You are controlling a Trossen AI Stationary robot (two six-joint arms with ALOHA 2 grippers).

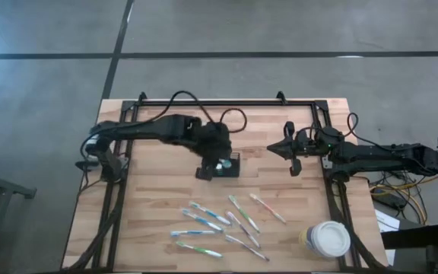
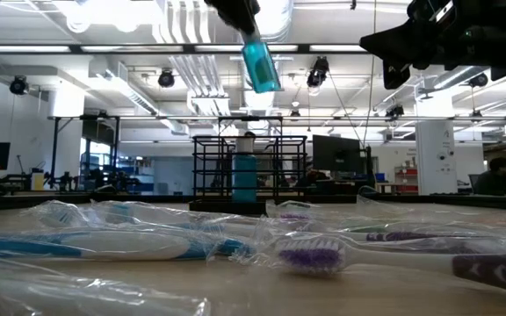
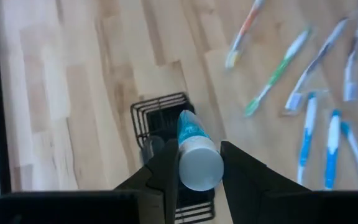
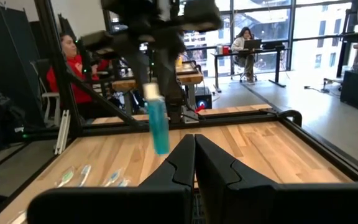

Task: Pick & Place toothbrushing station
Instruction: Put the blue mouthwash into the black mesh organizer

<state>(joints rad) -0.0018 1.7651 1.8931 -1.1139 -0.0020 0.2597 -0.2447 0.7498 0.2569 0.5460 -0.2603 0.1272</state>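
left gripper (image 3: 194, 168) pinching a teal tube (image 3: 193, 146) by its white cap end, long axis vertical, tail down, hanging right above the black caddy (image 3: 160, 115), right gripper (image 4: 194, 155) pressed together, idle

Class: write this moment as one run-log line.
left gripper: shut on blue tube, above black caddy | right gripper: shut, empty, waiting | toothbrushes: on table

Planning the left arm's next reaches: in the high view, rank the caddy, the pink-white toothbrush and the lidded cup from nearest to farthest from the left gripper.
1. Caddy: directly beneath the left gripper.
2. Pink-white toothbrush: toward the table's front, right of centre.
3. Lidded cup: front right corner.
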